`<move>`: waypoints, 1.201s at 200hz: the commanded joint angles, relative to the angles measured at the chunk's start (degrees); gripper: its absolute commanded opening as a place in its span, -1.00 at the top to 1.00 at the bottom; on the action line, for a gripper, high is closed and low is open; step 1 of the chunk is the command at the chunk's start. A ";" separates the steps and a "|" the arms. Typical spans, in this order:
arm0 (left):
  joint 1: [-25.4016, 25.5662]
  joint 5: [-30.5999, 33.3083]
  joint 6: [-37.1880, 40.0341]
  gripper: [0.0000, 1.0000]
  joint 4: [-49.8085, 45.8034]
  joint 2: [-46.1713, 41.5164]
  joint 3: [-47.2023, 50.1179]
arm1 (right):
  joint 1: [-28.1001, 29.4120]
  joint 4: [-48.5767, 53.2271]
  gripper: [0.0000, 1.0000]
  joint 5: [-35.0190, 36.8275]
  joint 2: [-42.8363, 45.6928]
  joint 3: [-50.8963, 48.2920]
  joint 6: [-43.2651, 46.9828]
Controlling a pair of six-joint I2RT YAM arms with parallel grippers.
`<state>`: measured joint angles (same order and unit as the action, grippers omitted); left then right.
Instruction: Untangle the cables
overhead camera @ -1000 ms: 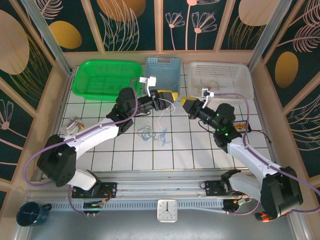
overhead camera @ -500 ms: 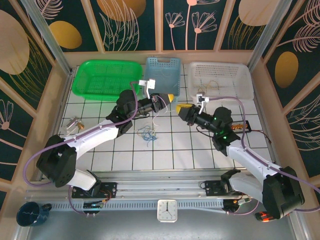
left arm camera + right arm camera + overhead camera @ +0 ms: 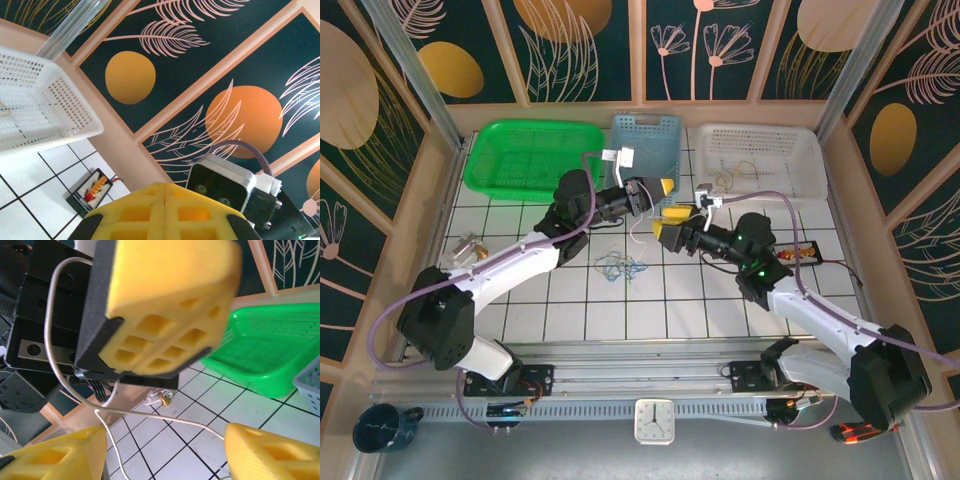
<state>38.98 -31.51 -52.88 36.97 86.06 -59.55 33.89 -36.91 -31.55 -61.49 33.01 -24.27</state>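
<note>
Top view: L gripper [image 3: 657, 188] sits just above centre of frame, in front of the blue basket [image 3: 645, 140]. Its yellow fingers are clamped tight together w/ the white cable [image 3: 636, 228] draped behind them. The cable hangs off the gripper body as a thin loop toward the tiles. R gripper [image 3: 667, 226] is just below and right of it, near but not touching, fingers spread, grasping nothing. R wrist view: its own fingers [image 3: 55, 455] are at the lower left and lower right corners w/ a wide gap. The white cable [image 3: 150, 415] runs across that gap, not pinched, and curls up the left side past the L gripper [image 3: 170, 305] at top centre. L wrist view: L gripper [image 3: 164, 200] at bottom centre, no gap btwn the two halves. Blue cable tangle [image 3: 620, 265] lies on the tiled table [image 3: 700, 300] just left of centre, below the L gripper, apart from both grippers. Green basket [image 3: 530, 155] is upper left. White basket [image 3: 760, 155] is upper right, w/ what looks like a thin tan wire [image 3: 745, 166] inside. Black tray [image 3: 798, 252] w/ orange parts is at right.
</note>
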 commanded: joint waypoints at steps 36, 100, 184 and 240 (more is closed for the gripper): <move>-0.23 -2.77 -2.98 1.00 3.80 2.06 -2.90 | 4.37 -1.35 -0.44 0.53 -4.13 4.49 3.61; -0.22 -3.00 -3.93 1.00 4.51 3.02 -3.73 | 9.33 -3.34 -0.46 4.15 -8.77 5.56 4.77; -0.16 -2.28 -5.48 1.00 6.01 2.01 -2.95 | 10.85 -11.68 0.49 15.25 -12.49 3.44 2.59; -0.22 -1.64 -5.65 1.00 6.93 1.85 -2.16 | 10.97 -11.45 1.00 20.43 -8.63 2.28 2.26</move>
<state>38.48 -32.40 -57.41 40.12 88.68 -61.19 44.51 -46.92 -14.85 -72.73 35.86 -21.91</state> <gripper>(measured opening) 0.050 0.055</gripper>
